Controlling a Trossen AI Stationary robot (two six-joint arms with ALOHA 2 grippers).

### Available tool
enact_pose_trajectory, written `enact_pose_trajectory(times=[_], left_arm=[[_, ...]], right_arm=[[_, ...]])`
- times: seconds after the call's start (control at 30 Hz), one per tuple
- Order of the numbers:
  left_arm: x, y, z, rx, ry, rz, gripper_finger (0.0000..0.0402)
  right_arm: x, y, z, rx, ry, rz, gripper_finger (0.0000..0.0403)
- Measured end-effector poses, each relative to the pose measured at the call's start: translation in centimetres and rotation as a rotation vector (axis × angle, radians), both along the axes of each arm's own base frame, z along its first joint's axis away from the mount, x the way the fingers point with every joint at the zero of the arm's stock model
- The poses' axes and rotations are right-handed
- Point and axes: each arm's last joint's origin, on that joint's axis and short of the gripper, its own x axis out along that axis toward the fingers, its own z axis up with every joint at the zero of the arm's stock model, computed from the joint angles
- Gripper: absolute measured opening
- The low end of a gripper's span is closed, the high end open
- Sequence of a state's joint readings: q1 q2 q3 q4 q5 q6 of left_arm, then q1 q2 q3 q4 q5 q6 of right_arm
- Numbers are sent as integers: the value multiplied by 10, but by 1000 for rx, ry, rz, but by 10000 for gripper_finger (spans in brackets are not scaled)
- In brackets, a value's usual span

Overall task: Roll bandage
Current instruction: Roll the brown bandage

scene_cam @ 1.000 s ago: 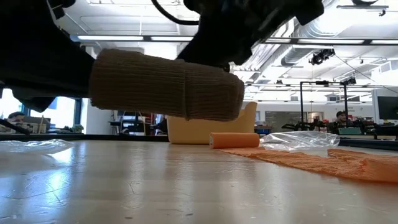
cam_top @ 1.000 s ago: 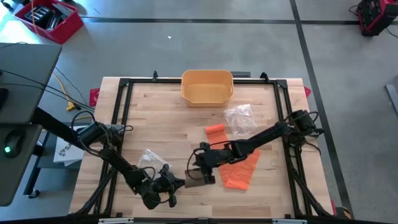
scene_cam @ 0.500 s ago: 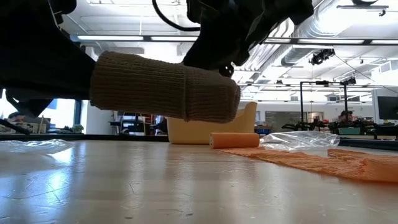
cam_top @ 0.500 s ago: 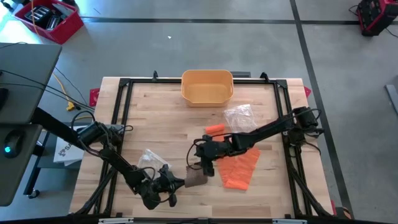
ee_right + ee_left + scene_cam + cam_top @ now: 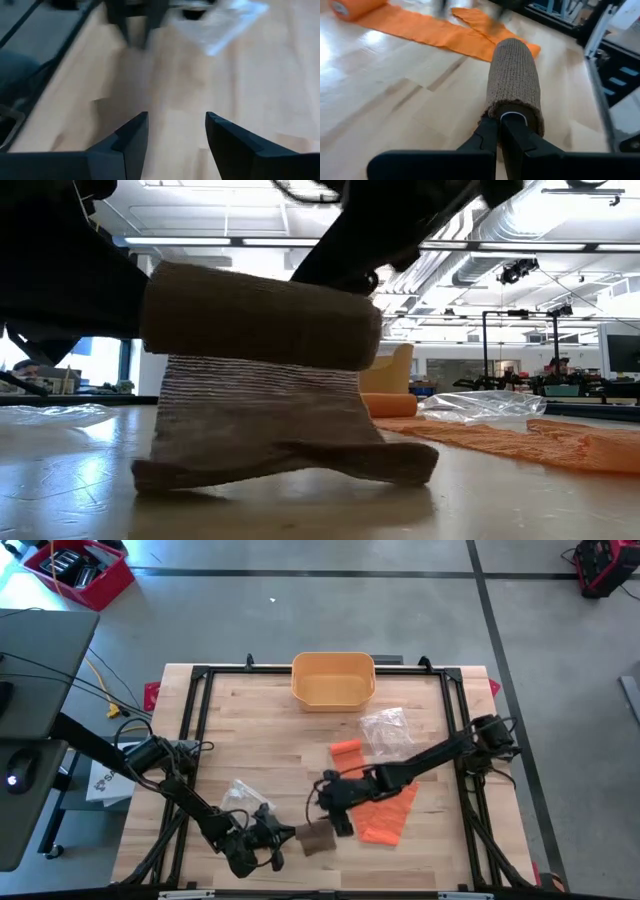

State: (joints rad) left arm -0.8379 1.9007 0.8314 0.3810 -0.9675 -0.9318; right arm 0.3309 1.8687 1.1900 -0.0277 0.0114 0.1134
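At the near edge of the tabletop (image 5: 250, 730), the left end effector (image 5: 283, 833) is seen low over the wood, its arm folded in from the left frame rail and stretched along the front edge. Its fingers (image 5: 492, 135) are pressed together, clamped on the end of a brown bandage roll (image 5: 514, 75). The roll is held level above the surface, and a loose tail of the same brown fabric (image 5: 265, 425) hangs from it and rests crumpled on the wood. Just beyond it, the right end effector (image 5: 337, 817) is poised above the surface beside the roll, its arm extended diagonally from the right rail across the middle of the tabletop. Its fingers (image 5: 127, 137) are spread wide apart, with nothing between them; bare wood is seen through the gap. An unrolled orange bandage (image 5: 385, 815) lies flat under the right arm. A crumpled clear wrapper (image 5: 243, 792) lies behind the left end effector. Farther back, the still-rolled end of the orange bandage (image 5: 346, 748) lies beside a second clear wrapper (image 5: 385, 730). At the far edge, a yellow bin (image 5: 333, 680) stands.
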Motion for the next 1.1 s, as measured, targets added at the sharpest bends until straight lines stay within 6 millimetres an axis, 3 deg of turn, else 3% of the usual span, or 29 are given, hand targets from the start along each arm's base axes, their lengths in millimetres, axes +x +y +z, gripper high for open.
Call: enact_pose_trajectory(times=[0.33, 0.57, 0.7, 0.83, 1.03, 1.1], left_arm=[[-7, 19, -23, 98, 130, 122, 0], [-2, 23, -37, 93, 139, 149, 0], [-1, 21, -39, 66, 127, 153, 0], [-1, 21, -39, 55, 125, 154, 0], [3, 25, -39, 53, 131, 167, 0], [3, 26, -39, 52, 133, 167, 0]], right_arm=[[-22, 55, -3, -39, -17, 205, 186], [-14, 61, -48, -134, 32, 77, 172], [-9, 55, -69, -183, 62, -19, 141], [-5, 55, -83, -163, 74, 41, 103], [-5, 61, -86, -145, 61, 70, 15], [-7, 63, -83, -133, 53, 67, 7]])
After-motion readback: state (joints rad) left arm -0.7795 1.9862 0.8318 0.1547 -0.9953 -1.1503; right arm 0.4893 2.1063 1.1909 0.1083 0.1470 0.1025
